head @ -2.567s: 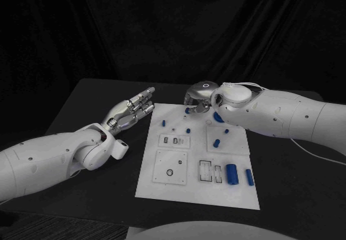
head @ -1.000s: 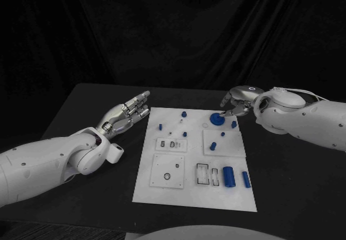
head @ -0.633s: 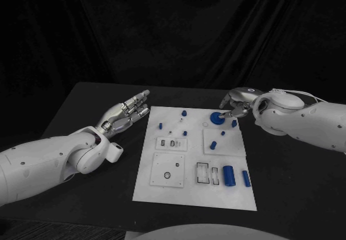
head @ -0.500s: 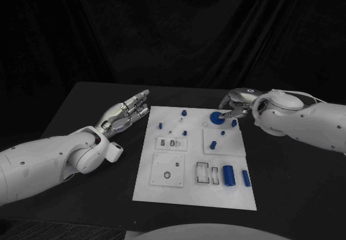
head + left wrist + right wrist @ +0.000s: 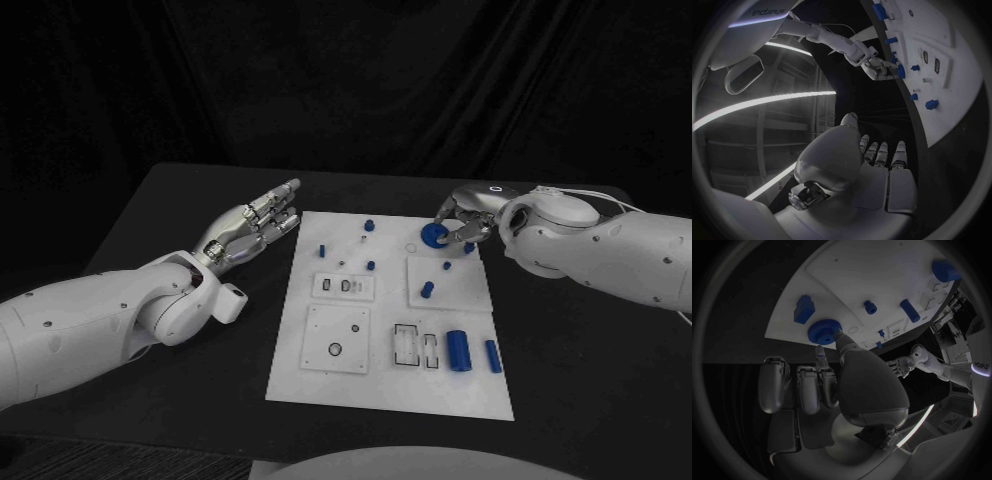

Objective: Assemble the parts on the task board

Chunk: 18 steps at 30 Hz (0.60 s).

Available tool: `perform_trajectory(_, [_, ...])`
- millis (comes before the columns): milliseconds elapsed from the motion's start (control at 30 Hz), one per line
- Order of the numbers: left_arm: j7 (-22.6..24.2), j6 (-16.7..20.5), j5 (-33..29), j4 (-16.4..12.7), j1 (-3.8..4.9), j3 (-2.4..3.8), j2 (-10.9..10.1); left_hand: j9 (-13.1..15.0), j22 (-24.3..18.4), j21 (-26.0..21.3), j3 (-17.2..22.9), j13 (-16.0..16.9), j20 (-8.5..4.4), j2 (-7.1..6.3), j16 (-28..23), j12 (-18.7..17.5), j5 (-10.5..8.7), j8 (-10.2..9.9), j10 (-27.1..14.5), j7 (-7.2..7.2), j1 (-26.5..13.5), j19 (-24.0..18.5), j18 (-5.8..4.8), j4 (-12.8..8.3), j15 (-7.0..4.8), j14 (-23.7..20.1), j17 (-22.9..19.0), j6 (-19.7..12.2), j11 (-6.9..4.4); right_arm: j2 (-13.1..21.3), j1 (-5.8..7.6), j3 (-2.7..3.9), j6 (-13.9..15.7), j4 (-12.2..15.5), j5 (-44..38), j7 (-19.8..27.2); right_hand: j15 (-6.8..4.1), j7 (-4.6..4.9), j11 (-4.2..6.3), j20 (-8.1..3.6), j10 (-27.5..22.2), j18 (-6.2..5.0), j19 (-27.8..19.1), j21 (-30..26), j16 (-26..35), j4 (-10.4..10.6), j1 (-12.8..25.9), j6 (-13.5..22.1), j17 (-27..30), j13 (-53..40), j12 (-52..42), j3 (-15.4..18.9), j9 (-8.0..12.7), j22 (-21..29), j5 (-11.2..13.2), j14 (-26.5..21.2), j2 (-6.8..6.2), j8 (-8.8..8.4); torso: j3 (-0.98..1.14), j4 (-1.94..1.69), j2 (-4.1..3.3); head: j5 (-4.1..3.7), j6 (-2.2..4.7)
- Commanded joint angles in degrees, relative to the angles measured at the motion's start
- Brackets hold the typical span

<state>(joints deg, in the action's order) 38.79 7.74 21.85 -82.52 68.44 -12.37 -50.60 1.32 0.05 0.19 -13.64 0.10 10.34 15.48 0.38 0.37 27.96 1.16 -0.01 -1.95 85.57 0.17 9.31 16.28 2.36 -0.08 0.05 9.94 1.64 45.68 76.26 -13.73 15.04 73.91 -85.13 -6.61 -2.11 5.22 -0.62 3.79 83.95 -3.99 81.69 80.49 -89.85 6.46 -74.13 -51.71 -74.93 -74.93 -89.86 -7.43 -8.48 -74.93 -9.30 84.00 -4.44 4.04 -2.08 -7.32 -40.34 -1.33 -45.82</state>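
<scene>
right hand [image 5: 464, 218] pinches blue round part [image 5: 434, 236] between thumb and fingertip on task board [image 5: 361, 370]; left hand [image 5: 257, 226] fingers straight, holding nothing.

The silver many-fingered left hand [image 5: 255, 224] is held flat, fingers extended toward two o'clock. The silver right hand [image 5: 464, 221] is curled, fingertips pointed toward eight o'clock.
</scene>
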Motion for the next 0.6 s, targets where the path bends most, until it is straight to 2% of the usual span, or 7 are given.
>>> perform_trajectory(33, [3.2, -0.9, 0.0, 0.0, -0.04, 0.05, 0.1, 0.0, 0.0, -0.2, 0.4, -0.1, 0.41, -0.09, -0.4, -0.4, 0.44, 0.2, 0.0, -0.08, 0.4, -0.2, 1.0, -0.1, 0.54, 0.1, -0.1, -0.4, 0.65, -0.3, -0.43, 0.03, -0.2, -0.5, -1.3, -1.8, -0.46, 0.14, 0.18, 0.13, 6.1, 1.15, 0.5, 0.2, -0.1, -0.4, -0.6, 0.2, -15.1, -15.1, -0.1, 0.1, 0.1, -9.0, -0.2, 6.0, 0.09, -0.18, 0.0, -0.05, 0.01, 0.02, -0.07])
perform_trajectory(267, [3.1, -1.1, 0.0, 0.0, -0.05, 0.05, 0.2, 0.0, 0.0, -0.2, 0.4, -0.1, 0.48, -0.2, -0.4, -0.4, 0.51, 0.2, 0.0, -0.1, 0.5, -0.2, 1.0, -0.1, 0.67, 0.1, -0.1, -0.4, 0.73, -0.8, -1.05, 0.03, -0.6, -1.3, -1.5, -2.2, -0.43, 0.26, 0.1, 0.14, 6.1, 1.11, 0.3, 0.0, -0.1, -0.4, -0.7, 0.1, -15.1, -15.1, -0.1, 0.0, 0.1, -8.9, -0.3, 6.0, 0.22, -0.15, -0.01, -0.15, 0.0, 0.01, -0.11])
perform_trajectory(333, [3.1, -1.2, 0.0, 0.1, -0.06, 0.05, 0.2, 0.0, 0.0, -0.2, 0.4, -0.1, 0.48, -0.2, -0.4, -0.4, 0.51, 0.2, 0.0, -0.1, 0.5, -0.2, 1.0, -0.1, 0.67, 0.1, -0.1, -0.4, 0.73, -0.9, -1.2, 0.03, -0.7, -1.4, -1.5, -2.1, -0.23, 0.63, -0.18, 0.24, 6.1, 1.1, 0.3, -0.1, -0.1, -0.6, -0.9, -0.2, -15.1, -15.1, -0.1, -0.2, 0.1, -8.9, -1.5, 6.0, 0.43, -0.06, -0.02, -0.14, 0.02, 0.05, -0.15])
perform_trajectory(433, [3.0, -1.3, 0.0, 0.1, -0.07, 0.05, 0.2, 0.0, 0.0, -0.2, 0.4, -0.1, 0.53, -0.24, -0.4, -0.4, 0.54, 0.2, 0.0, -0.09, 0.5, -0.2, 1.01, 0.0, 0.84, 0.1, -0.1, -0.4, 0.76, -0.9, -1.39, 0.03, -0.9, -1.6, -1.5, -1.7, 0.2, 1.11, -0.64, 0.64, 6.1, 1.07, 0.2, -0.3, -0.1, -1.3, -1.5, -2.2, -15.1, -15.1, -0.1, -1.4, -0.1, -9.1, -8.2, 6.0, 0.65, 0.23, -0.02, -0.14, 0.03, 0.06, -0.18])
perform_trajectory(467, [3.0, -1.4, 0.0, 0.1, -0.07, 0.05, 0.2, 0.0, 0.0, -0.2, 0.4, -0.1, 0.53, -0.24, -0.4, -0.4, 0.54, 0.2, 0.0, -0.09, 0.5, -0.2, 1.01, 0.0, 0.84, 0.1, -0.1, -0.4, 0.76, -0.9, -1.43, 0.03, -0.9, -1.6, -1.5, -1.6, 0.2, 1.11, -0.64, 0.64, 6.1, 1.07, 0.2, -0.3, -0.1, -1.3, -1.5, -2.2, -15.1, -15.1, -0.1, -1.4, -0.1, -9.1, -8.2, 6.0, 0.65, 0.23, -0.01, -0.1, 0.01, 0.07, -0.22])
perform_trajectory(533, [2.9, -1.5, 0.0, 0.1, -0.08, 0.04, 0.2, 0.0, 0.0, -0.2, 0.4, -0.1, 0.59, -0.25, -0.4, -0.4, 0.56, 0.2, 0.0, -0.08, 0.5, -0.2, 1.01, 0.0, 1.02, 0.1, -0.1, -0.4, 0.8, -0.9, -1.51, 0.03, -0.8, -1.5, -1.5, -1.3, 0.36, 1.26, -0.81, 0.79, 6.1, 1.07, 0.3, -0.3, -0.1, -1.9, -2.1, -4.2, -15.1, -15.1, -0.1, -2.8, -0.3, -9.2, -13.9, 6.0, 0.57, 0.62, -0.01, -0.1, 0.0, 0.05, -0.27])
perform_trajectory(600, [2.9, -1.5, 0.0, 0.1, -0.09, 0.04, 0.2, 0.0, 0.0, -0.2, 0.5, -0.1, 0.68, -0.26, -0.4, -0.4, 0.57, 0.2, 0.0, -0.08, 0.6, -0.2, 1.02, 0.0, 1.22, 0.1, -0.1, -0.4, 0.89, -0.9, -1.56, 0.03, -0.6, -1.4, -1.5, -1.0, 0.36, 1.18, -0.78, 0.84, 6.1, 1.06, 0.2, -0.4, -0.1, -2.2, -2.3, -5.5, -15.1, -15.1, -0.1, -3.8, -0.4, -9.3, -15.7, 6.0, 0.41, 0.87, 0.0, -0.07, 0.01, 0.04, -0.28])
